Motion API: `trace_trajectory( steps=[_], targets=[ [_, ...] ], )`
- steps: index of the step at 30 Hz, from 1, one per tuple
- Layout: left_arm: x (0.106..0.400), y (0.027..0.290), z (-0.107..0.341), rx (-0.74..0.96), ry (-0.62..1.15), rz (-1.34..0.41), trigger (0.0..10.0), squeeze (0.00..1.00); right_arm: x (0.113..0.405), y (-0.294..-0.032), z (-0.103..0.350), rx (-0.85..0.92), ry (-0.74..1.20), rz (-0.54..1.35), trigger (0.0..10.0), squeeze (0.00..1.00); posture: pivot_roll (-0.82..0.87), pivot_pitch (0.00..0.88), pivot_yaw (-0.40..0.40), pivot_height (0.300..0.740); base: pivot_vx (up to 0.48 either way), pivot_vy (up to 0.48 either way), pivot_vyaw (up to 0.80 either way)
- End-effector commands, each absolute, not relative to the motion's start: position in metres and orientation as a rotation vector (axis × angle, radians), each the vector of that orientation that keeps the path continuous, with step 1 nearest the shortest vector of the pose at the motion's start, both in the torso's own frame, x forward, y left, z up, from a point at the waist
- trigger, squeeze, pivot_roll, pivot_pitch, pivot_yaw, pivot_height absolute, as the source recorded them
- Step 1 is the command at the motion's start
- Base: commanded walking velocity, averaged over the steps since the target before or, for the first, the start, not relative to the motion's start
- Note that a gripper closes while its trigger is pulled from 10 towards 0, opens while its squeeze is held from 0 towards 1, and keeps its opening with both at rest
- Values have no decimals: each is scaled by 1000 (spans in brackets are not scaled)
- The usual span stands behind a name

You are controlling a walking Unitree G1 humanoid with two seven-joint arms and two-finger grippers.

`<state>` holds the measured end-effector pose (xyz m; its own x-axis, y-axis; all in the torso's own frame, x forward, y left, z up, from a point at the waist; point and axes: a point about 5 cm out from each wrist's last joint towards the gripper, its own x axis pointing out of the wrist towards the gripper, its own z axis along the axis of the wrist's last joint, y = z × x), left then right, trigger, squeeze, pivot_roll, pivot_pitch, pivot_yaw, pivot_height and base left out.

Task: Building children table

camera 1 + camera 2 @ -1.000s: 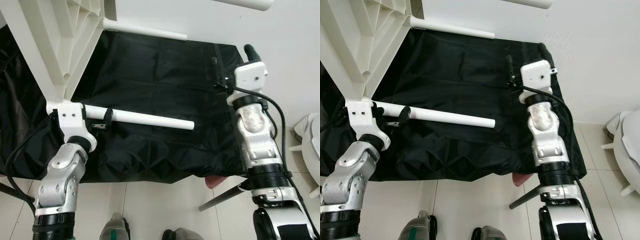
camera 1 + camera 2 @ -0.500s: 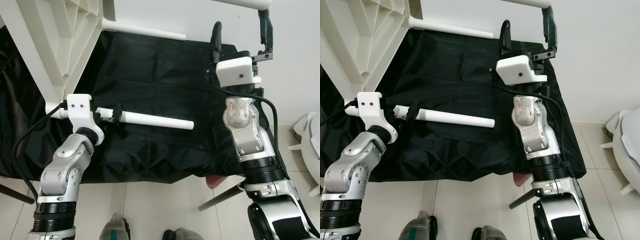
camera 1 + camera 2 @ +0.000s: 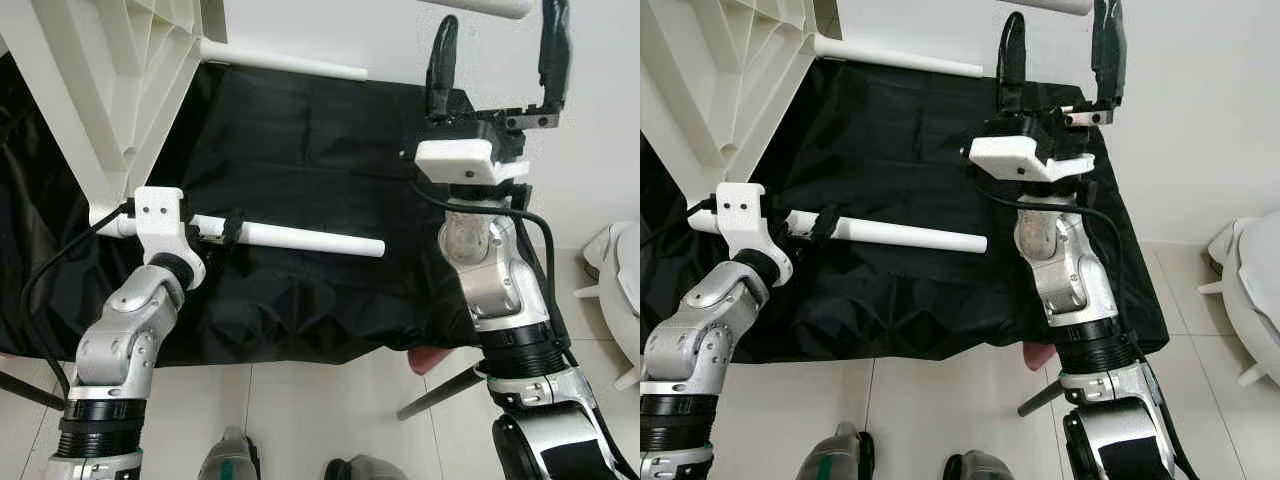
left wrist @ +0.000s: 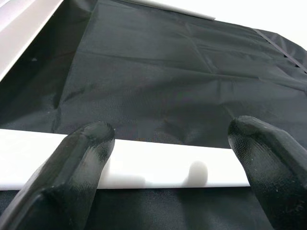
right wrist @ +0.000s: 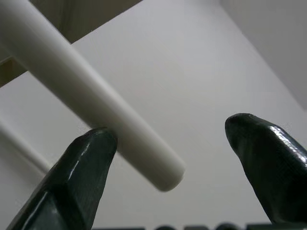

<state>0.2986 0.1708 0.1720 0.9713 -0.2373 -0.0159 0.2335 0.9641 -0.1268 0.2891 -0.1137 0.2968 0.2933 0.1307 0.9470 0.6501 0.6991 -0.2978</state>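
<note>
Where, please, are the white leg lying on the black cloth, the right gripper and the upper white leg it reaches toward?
white leg on the cloth (image 3: 310,239), left eye view, mid-shaft.
right gripper (image 3: 497,45), left eye view, between its fingertips.
upper white leg (image 5: 98,102), right wrist view, shaft near its end.

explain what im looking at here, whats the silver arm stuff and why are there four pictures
The silver arms belong to a humanoid robot putting together a white children's table. Two pictures come from cameras in its head, looking down past its own arms. The other two come from a camera on each wrist, looking out between that gripper's two black fingers.

The left gripper is over a white table leg that sticks out sideways over a black cloth; in the left wrist view its fingers are spread apart along the leg, which runs across behind them, so it is open. The ribbed white underside of the tabletop stands tilted at the robot's left.

The right gripper is raised, fingers apart, toward another white leg near the wall. It holds nothing.
</note>
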Motion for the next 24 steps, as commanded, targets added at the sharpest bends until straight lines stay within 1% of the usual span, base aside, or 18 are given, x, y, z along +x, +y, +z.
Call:
trace_trajectory(
  steps=[1,8,9,14,15,16,17,21,24],
  targets=[
    [296,167,167,-111,50,-375,10000,0,287,-111,304,-759,-1299,-424,10000,0,119,55,-34,740,0,0,0],
    [297,169,168,-102,47,-370,10000,0,297,-106,315,-745,-1310,-454,10000,0,132,53,-41,740,0,0,0],
    [296,171,170,-104,40,-366,10000,0,305,-104,318,-741,-1297,-462,10000,0,138,57,-43,740,0,0,0],
    [294,173,171,-105,38,-358,10000,0,313,-103,319,-736,-1278,-460,10000,0,144,59,-47,740,0,0,0],
    [293,173,171,-103,38,-354,10000,0,316,-103,316,-735,-1260,-446,10000,90,151,61,-53,740,0,0,0],
    [293,173,171,-103,38,-354,10000,0,316,-103,316,-735,-1260,-446,10000,90,151,61,-53,740,0,0,0],
    [292,173,171,-102,38,-352,10000,0,318,-103,313,-735,-1248,-437,10000,1000,153,62,-55,740,0,0,0],
    [289,175,170,-106,40,-343,10000,0,320,-103,297,-732,-1205,-373,10000,1000,155,66,-56,740,0,0,0],
    [289,176,169,-107,43,-339,10000,0,324,-103,283,-771,-1169,-329,10000,1000,149,68,-52,740,0,0,0]
  ],
)
